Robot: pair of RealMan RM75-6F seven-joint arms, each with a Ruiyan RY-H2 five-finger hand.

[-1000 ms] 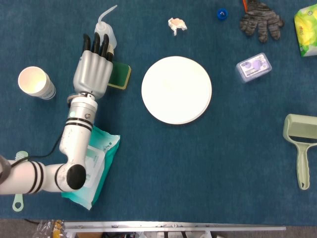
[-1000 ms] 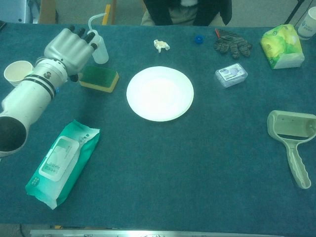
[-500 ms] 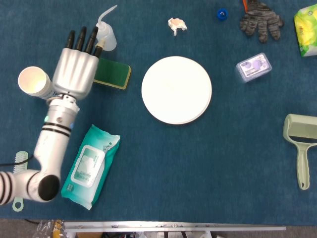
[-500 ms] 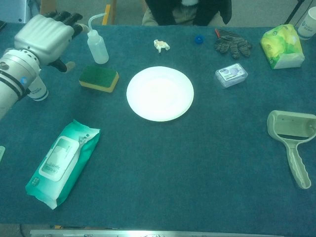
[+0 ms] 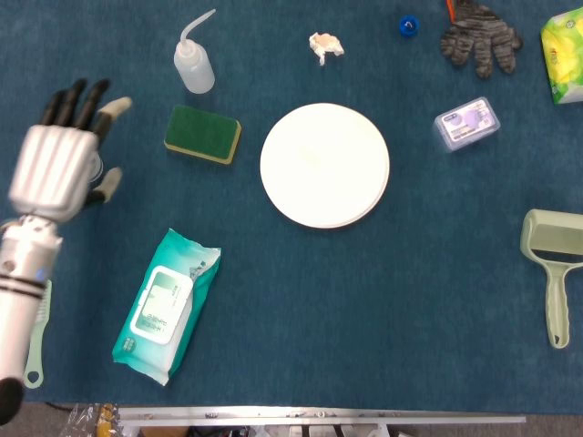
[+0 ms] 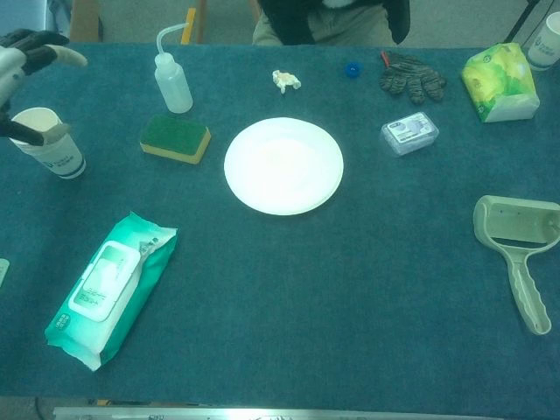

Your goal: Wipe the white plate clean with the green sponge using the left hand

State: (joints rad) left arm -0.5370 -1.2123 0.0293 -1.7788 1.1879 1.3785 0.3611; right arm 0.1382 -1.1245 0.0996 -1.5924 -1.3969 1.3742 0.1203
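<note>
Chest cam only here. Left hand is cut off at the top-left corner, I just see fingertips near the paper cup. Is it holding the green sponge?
Observer: No. The head view shows the whole left hand, back up, fingers spread, holding nothing.
Operator: Where's the sponge relative to it?
Observer: The green sponge with the yellow base lies flat to the right of the hand, with bare blue cloth between them.
Operator: And the plate?
Observer: The round white plate sits just right of the sponge, not touching it.
</note>
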